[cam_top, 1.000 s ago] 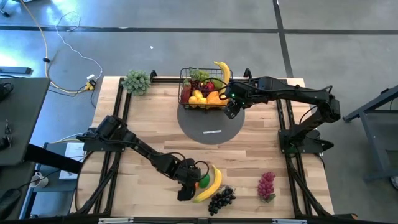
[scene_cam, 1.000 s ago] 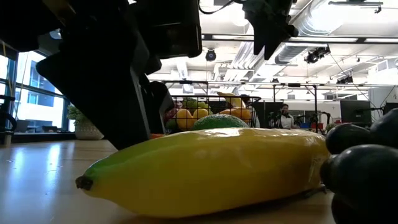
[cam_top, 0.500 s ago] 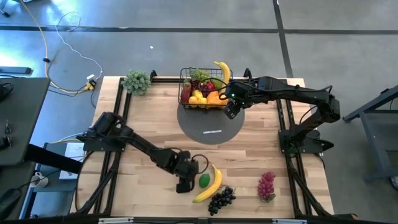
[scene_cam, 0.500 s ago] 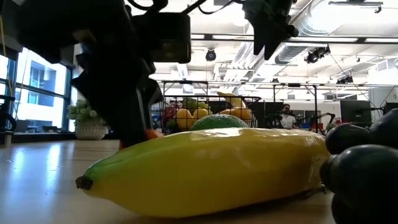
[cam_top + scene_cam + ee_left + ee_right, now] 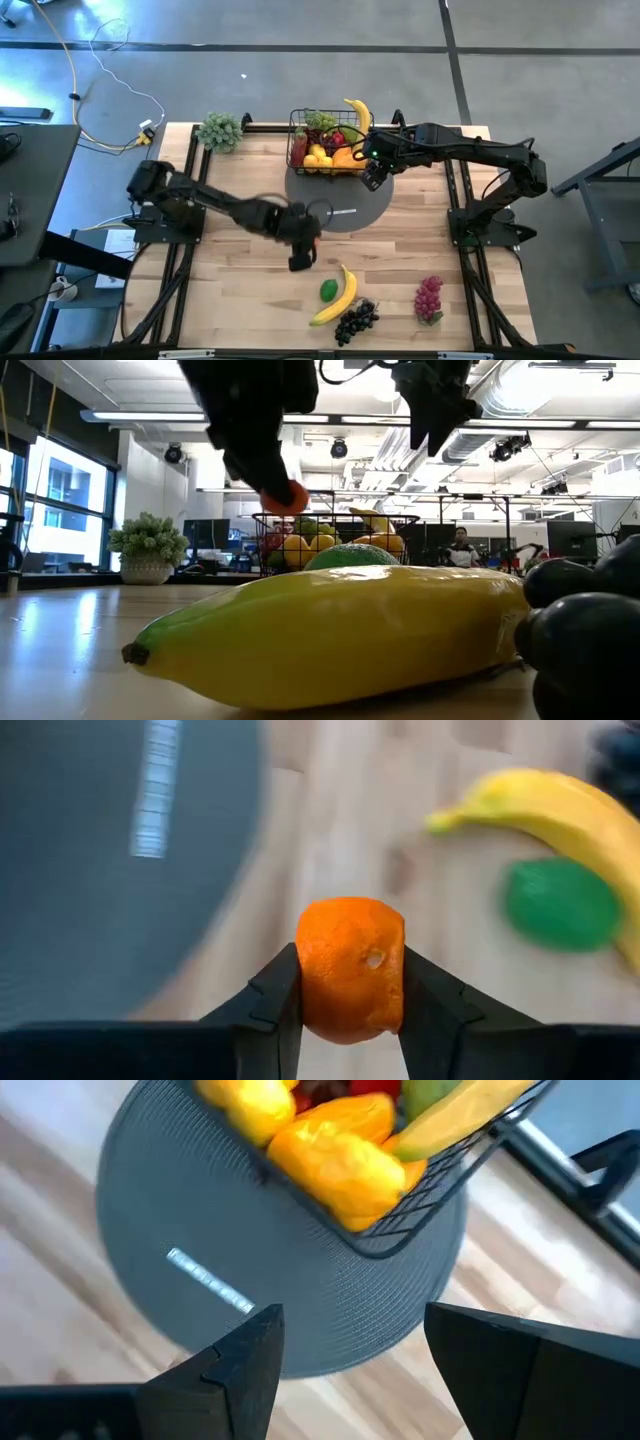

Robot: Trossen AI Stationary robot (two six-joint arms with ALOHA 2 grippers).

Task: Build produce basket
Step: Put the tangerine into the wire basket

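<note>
My left gripper (image 5: 303,260) hangs above the bare wood just near of the grey round mat (image 5: 340,205) and is shut on a small orange (image 5: 350,970). In the low view the orange (image 5: 284,497) shows well above the tabletop. The black wire basket (image 5: 325,145) stands on the mat's far part, filled with produce. A banana (image 5: 338,296), a green fruit (image 5: 328,291), black grapes (image 5: 355,322) and purple grapes (image 5: 428,298) lie near the front edge. My right gripper (image 5: 372,178) hovers open beside the basket's right near corner, above the mat (image 5: 300,1280). My left gripper pinches the orange between its two fingers (image 5: 272,995), one on each of its opposite sides (image 5: 312,985). The fingers slant down from the table's left. The orange is lifted clear of the table, and its pitted end faces the wrist camera.
A pale green leafy bunch (image 5: 220,130) stands at the table's far left corner. Bare wood lies left of the mat and across the table's left half. The right arm's base (image 5: 485,220) stands at the right edge.
My left gripper was low beside the banana and green fruit near the front edge. It has risen and gone toward the far edge, up to the grey mat's near rim, carrying the orange clear of the table. The banana and green fruit stay in place.
</note>
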